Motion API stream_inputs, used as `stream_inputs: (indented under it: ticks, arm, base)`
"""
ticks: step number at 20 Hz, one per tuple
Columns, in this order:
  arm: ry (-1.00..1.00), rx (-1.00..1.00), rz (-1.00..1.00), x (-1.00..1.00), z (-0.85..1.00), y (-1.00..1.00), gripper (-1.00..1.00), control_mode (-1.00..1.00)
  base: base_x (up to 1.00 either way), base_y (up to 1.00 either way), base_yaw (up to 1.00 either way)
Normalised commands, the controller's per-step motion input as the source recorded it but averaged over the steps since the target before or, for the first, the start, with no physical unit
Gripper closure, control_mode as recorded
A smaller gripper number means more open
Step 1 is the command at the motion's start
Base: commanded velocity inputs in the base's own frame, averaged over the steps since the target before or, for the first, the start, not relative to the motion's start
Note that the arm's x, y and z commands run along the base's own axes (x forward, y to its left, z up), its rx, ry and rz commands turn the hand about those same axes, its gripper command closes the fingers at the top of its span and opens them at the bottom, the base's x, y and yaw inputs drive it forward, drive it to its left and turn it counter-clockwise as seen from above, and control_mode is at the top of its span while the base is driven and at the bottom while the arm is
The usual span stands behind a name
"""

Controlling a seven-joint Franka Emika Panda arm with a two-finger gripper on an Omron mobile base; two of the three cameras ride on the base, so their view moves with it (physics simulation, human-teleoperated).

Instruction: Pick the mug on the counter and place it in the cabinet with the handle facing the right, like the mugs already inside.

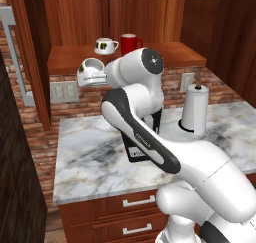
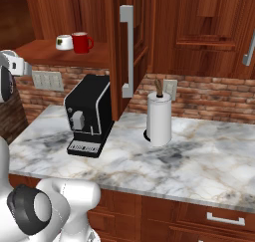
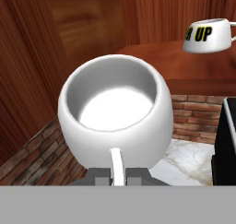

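Note:
My gripper (image 3: 117,176) is shut on the mug (image 3: 115,112), pinching its white loop handle (image 3: 116,165) between the fingers (image 3: 98,175). The mug's open mouth faces the hand camera, and its green mark is hidden. In the left base view the mug (image 1: 91,70) hangs nearly upright off the gripper (image 1: 104,76), at the left front edge of the cabinet shelf (image 1: 170,54). Further back on the shelf stand the lettered white mug (image 1: 105,46) and the red mug (image 1: 130,43). The held mug (image 2: 15,65) is high above the counter (image 2: 199,156).
A black coffee machine (image 2: 89,114) and a white paper towel roll (image 2: 159,117) stand on the counter. A cabinet door with a silver handle (image 2: 126,52) hangs open right of the shelf. The cabinet's wooden side wall (image 3: 27,66) is close on the mug's left.

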Motion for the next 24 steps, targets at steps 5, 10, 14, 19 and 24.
stream_inputs:
  ticks: [5, 10, 14, 19, 24]
  arm:
    - [0.00, 0.04, 0.03, 0.04, 0.22, -0.43, 1.00, -1.00]
    - [0.00, 0.07, 0.04, 0.12, 0.07, -0.26, 1.00, -1.00]
    - [0.02, 0.01, 0.03, 0.23, 0.00, -0.01, 1.00, -1.00]
    - [0.03, 0.00, 0.01, 0.30, 0.00, 0.00, 1.00, -1.00]
    - [0.03, 0.00, 0.06, 0.35, 0.00, 0.00, 1.00, -1.00]
  base:
    - [0.00, 0.00, 0.00]
    - [0.00, 0.00, 0.00]
    - [0.00, 0.00, 0.00]
    - [0.00, 0.00, 0.00]
    - [0.00, 0.00, 0.00]
